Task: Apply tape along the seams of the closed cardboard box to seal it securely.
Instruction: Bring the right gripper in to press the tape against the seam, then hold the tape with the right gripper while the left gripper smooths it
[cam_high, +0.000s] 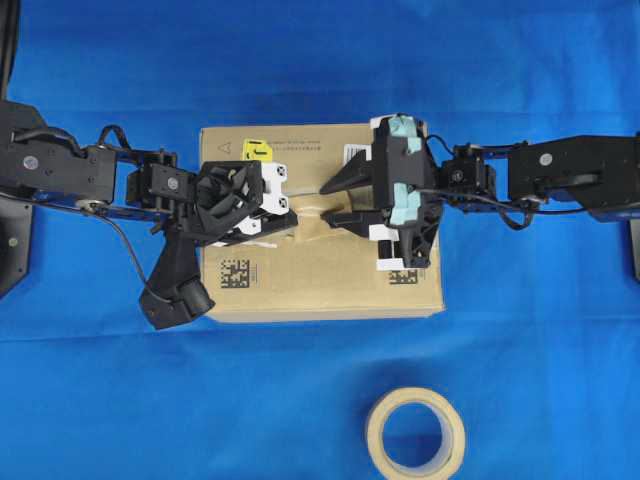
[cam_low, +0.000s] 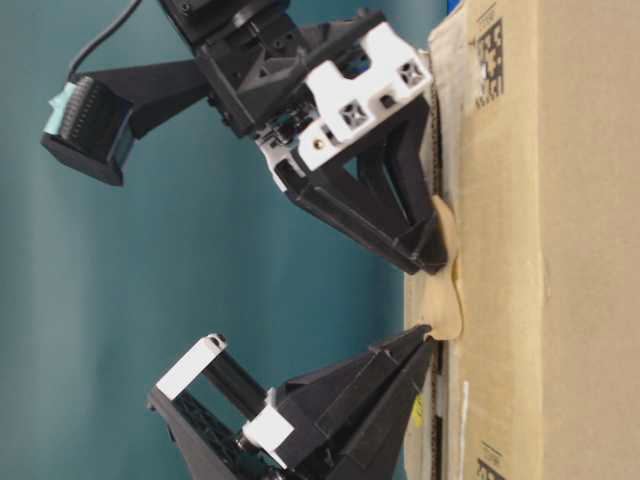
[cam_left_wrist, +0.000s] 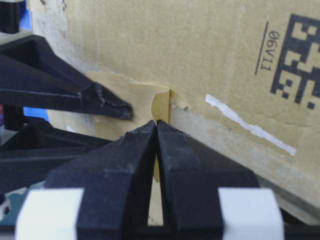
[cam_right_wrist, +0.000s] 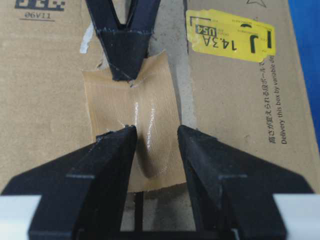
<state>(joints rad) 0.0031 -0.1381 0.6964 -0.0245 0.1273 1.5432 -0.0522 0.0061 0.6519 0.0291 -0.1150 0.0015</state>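
Looking down from overhead: tape lies mid-top of cardboard box, over the seams, between both claws. Left gripper clenched on tape's left end; right gripper spread, one tip over the tape's middle, the other by its edge.

Table-level: tape bulges off the box betw. the two claws, not flat.

Left wrist: jaws pinched on the tape edge, upturned.

Right wrist: one finger over the tape, the other at its edge, grasping nothing. Tape's long axis runs arm-to-arm; likely next is pressing it down.
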